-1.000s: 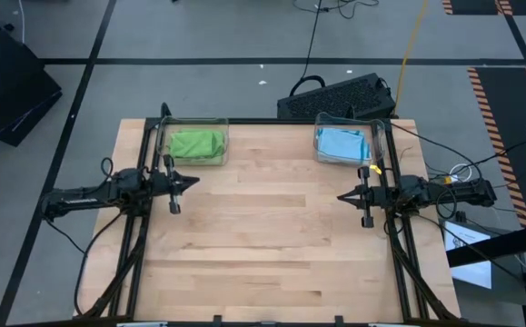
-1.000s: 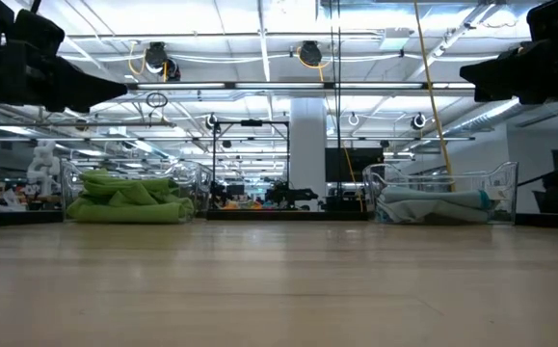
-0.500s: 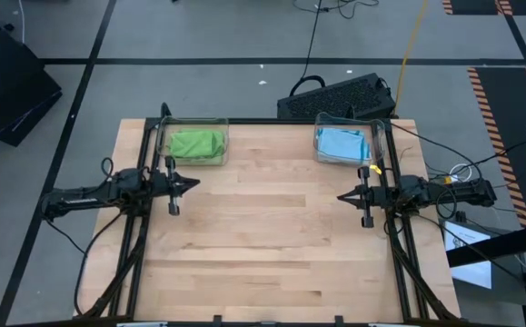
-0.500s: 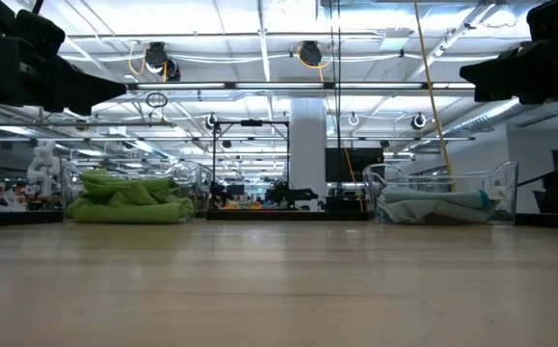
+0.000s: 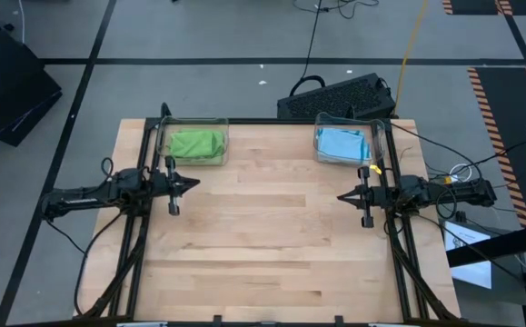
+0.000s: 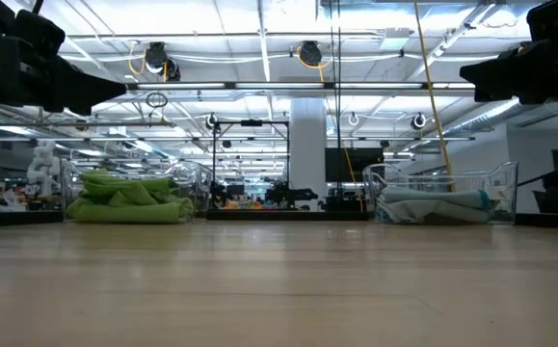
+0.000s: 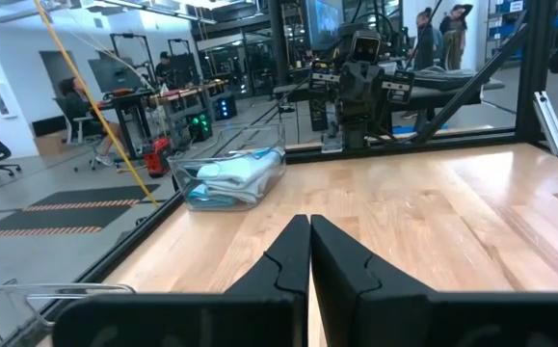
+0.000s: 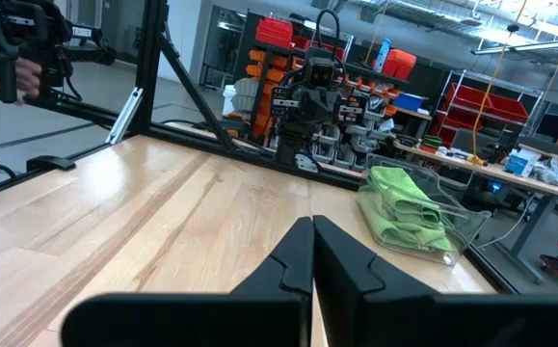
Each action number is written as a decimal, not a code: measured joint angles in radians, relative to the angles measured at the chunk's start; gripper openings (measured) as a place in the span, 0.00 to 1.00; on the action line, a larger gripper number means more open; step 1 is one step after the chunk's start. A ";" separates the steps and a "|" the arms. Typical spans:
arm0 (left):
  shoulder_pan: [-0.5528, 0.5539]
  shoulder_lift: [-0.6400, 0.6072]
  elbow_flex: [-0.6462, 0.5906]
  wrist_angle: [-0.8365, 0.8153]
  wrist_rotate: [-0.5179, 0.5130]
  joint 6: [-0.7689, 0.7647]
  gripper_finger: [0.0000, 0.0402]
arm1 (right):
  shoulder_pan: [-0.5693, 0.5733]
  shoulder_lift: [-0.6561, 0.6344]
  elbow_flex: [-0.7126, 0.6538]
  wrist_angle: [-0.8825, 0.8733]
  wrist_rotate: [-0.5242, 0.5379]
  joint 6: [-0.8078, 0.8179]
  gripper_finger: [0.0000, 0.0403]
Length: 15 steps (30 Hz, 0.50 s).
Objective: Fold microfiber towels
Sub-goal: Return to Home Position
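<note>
Green microfiber towels (image 5: 196, 144) lie stacked in the left clear bin (image 5: 193, 122) at the far left corner of the wooden table (image 5: 263, 254). From table height the stack (image 6: 124, 198) shows as loosely folded, rumpled layers inside the bin walls. Blue microfiber towels (image 5: 341, 143) lie in the right clear bin (image 5: 380, 143) at the far right corner, well apart from the green stack. The low view shows them (image 6: 433, 204) as a low, flattish pile.

The left gripper (image 5: 196, 182) hangs above the table's left edge, just in front of the left bin, and points inward toward the table's middle. Its own camera shows the two dark fingers (image 7: 288, 255) pressed together with nothing between them. That view looks across the bare boards to the blue towels (image 7: 230, 178) and the right arm (image 7: 360, 87).

The right gripper (image 5: 340, 196) hangs above the right edge, just in front of the right bin, and points inward to face the left one. Its fingers (image 8: 293, 255) are likewise pressed together and carry nothing. Its camera takes in the green towels (image 8: 404, 207) and the left arm (image 8: 312, 96). Neither gripper touches a towel, a bin or the table.
</note>
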 joint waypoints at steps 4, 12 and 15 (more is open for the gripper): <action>0.000 0.000 0.000 0.000 0.000 0.000 0.04 | 0.000 0.000 0.000 0.000 0.000 0.000 0.00; 0.000 -0.001 -0.002 0.075 -0.014 0.030 0.04 | 0.000 0.000 0.000 0.000 0.000 0.000 0.00; 0.000 0.000 -0.002 0.117 -0.013 0.030 0.04 | 0.000 0.000 0.000 0.000 0.000 0.000 0.00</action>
